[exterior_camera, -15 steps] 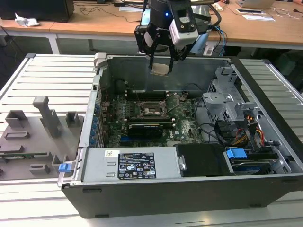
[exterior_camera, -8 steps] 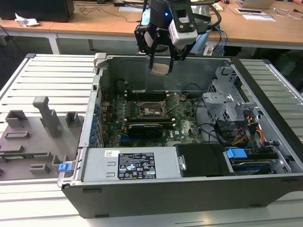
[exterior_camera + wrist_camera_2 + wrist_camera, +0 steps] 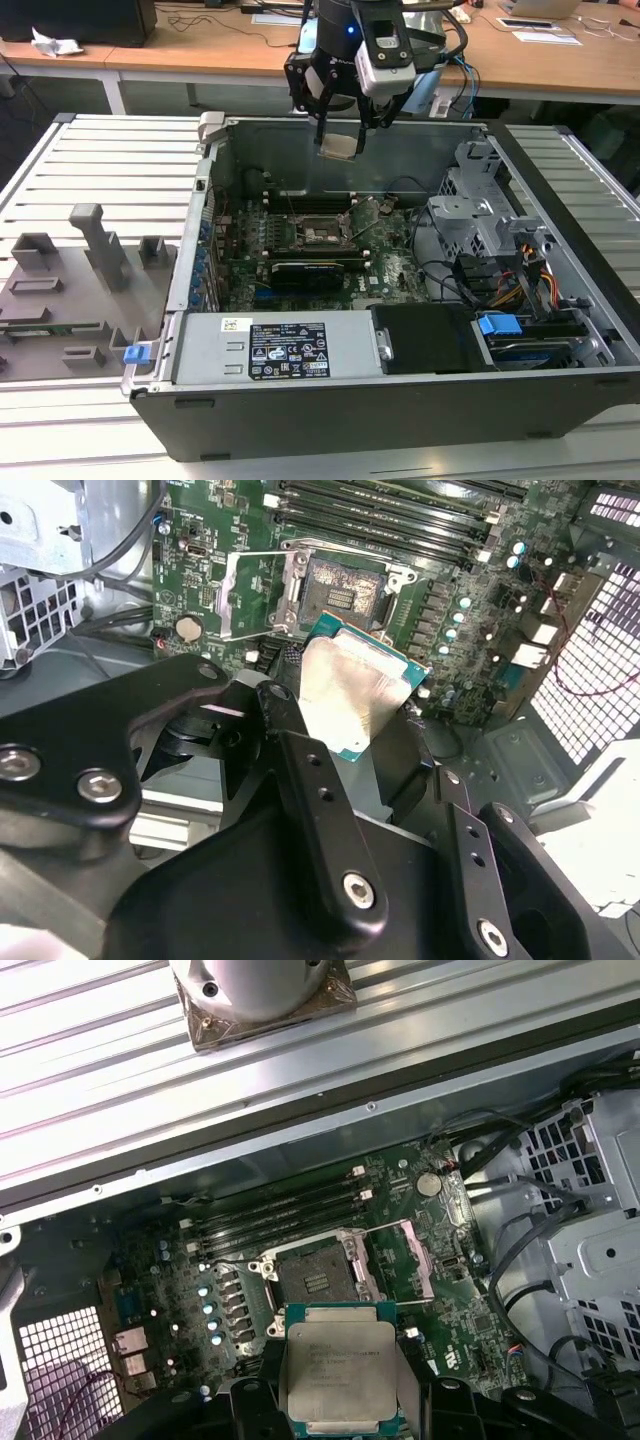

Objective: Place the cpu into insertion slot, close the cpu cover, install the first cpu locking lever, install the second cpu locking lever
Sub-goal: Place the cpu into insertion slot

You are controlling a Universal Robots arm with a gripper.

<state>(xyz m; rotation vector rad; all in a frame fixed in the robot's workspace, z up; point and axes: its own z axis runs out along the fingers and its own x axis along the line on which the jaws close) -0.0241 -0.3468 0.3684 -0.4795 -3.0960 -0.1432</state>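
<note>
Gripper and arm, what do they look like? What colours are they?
The gripper is black, built from flat metal bars joined with round silver screws. The arm above it is black too, with a small blue light, a silver-grey box on its side and a black cable looping off it.

We are in a robotics lab set up in an office room. A desktop computer case point(image 3: 400, 410) lies open on a ribbed metal tabletop point(image 3: 110, 160) with its green motherboard point(image 3: 395, 262) bare. A robot arm point(image 3: 350, 30) hangs over it, its fingers point(image 3: 322, 118) closed on a cpu point(image 3: 340, 146). Grey part fixtures point(image 3: 70, 290) sit on the tabletop at the exterior view's left. Behind, we see wooden desks point(image 3: 200, 50) strewn with cables point(image 3: 215, 22) and papers point(image 3: 545, 37).
</note>
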